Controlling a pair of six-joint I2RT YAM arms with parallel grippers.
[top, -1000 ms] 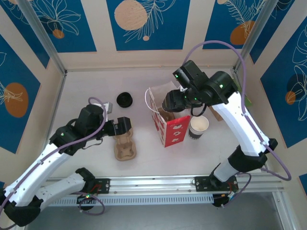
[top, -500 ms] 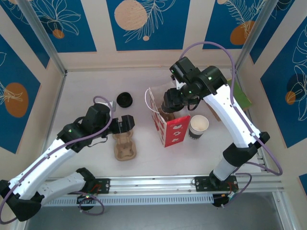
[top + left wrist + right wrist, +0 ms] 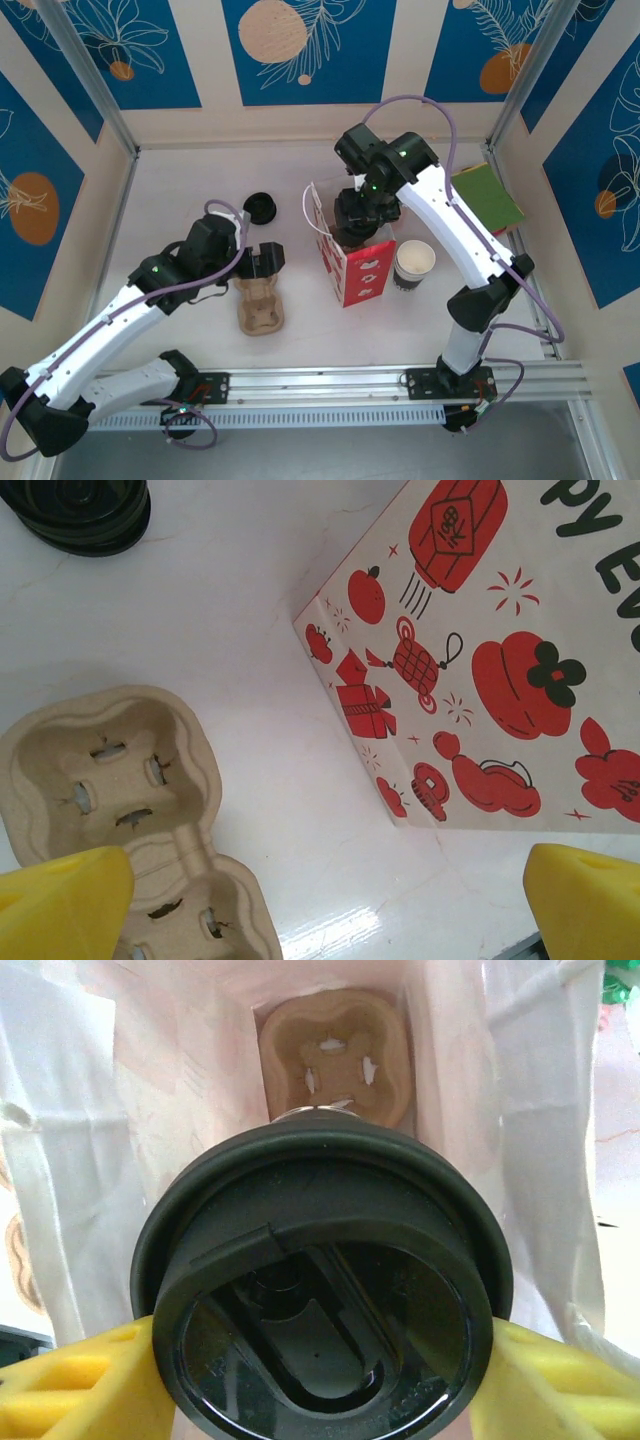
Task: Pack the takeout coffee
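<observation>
White worktop (image 3: 180,180) carries at its middle an open bag (image 3: 357,272), in whose mouth the right tool (image 3: 320,1380) pinches the takeout coffee (image 3: 322,1290) above a cup carrier (image 3: 335,1060), so lowering and release apparently remain, while the left tool (image 3: 325,900) hangs spread wide.

The takeout coffee (image 3: 320,1290) shows a glossy black lid between the yellow fingers (image 3: 70,1385) of the right claw (image 3: 318,1390); the left claw (image 3: 325,900) is tipped the same yellow. The paper bag (image 3: 480,660) is cream, printed with red lanterns, fruit and flowers and dark lettering. The cup carrier (image 3: 120,770) is tan. The loose lid (image 3: 260,208) is black; the open cup (image 3: 414,265) white over a dark brown band. The desk (image 3: 180,180) is white, faintly veined. Far right lies something flat and green (image 3: 487,198), perhaps card.
</observation>
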